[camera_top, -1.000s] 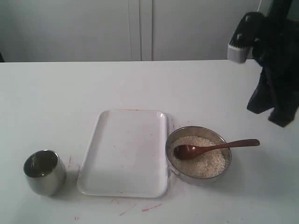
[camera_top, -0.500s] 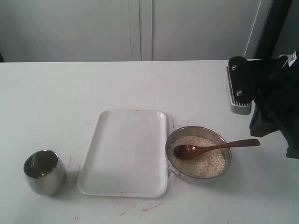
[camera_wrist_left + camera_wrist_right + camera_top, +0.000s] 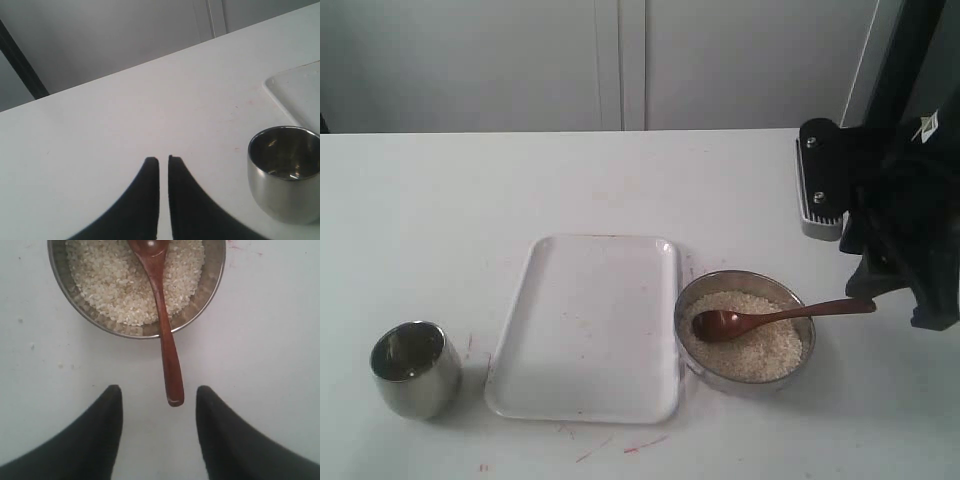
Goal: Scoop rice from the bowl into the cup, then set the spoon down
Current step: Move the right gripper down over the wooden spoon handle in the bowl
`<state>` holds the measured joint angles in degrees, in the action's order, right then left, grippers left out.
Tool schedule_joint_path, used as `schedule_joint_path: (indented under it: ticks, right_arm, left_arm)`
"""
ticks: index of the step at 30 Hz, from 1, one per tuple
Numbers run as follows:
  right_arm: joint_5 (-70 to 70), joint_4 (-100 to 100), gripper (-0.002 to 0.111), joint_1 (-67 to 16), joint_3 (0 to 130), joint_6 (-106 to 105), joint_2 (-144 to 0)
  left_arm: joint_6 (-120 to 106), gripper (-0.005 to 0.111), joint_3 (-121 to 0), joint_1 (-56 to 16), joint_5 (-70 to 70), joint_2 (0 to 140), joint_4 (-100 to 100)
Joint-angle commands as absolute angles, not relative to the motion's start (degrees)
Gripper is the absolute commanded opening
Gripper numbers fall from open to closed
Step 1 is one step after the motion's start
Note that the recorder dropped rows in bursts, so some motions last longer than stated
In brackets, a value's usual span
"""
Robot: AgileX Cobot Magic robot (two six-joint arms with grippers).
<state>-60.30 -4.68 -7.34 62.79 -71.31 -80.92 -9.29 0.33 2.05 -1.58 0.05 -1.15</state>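
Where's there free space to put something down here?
The white tray between cup and bowl is bare; so is the table beyond them. Crowded beside the bowl, where the spoon handle juts toward the right gripper.

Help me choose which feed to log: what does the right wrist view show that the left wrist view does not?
Only the right wrist view: the steel bowl of rice, with the wooden spoon lying in it, handle jutting over the rim toward the open right gripper. Only the left wrist view: the steel cup, a corner of the white tray, the wall behind, and the slightly open left gripper. Both: the white table and that arm's own gripper.
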Motion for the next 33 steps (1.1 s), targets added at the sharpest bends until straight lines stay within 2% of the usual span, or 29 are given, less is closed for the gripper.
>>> schedule_joint_path:
  ticks: [1,4,16,27,33]
  right_arm:
    - [-60.5,-4.2,0.054,-7.4,62.5,-75.9,-82.1]
    - [-60.5,-4.2,0.058,-7.4,62.5,-76.7,-83.0]
    - [-60.6,-0.5,0.057,-7.4,62.5,-76.9,-90.7]
    - [-53.6,1.0,0.057,-7.4,62.5,-76.9,-95.8]
    - [-51.4,1.0,0.053,-7.4,62.5,-76.9,-97.0]
  left_arm:
    - [-9.2,0.014,0.0,1.9,-1.2,0.0,-0.5]
    - [-9.2,0.014,0.0,1.9,-1.2,0.0,-0.5]
    - [-9.2,0.014,0.0,1.9,-1.2,0.0,-0.5]
    - [-9.2,0.014,0.0,1.9,-1.2,0.0,-0.5]
    - [-9.2,0.014,0.0,1.9,-1.2,0.0,-0.5]
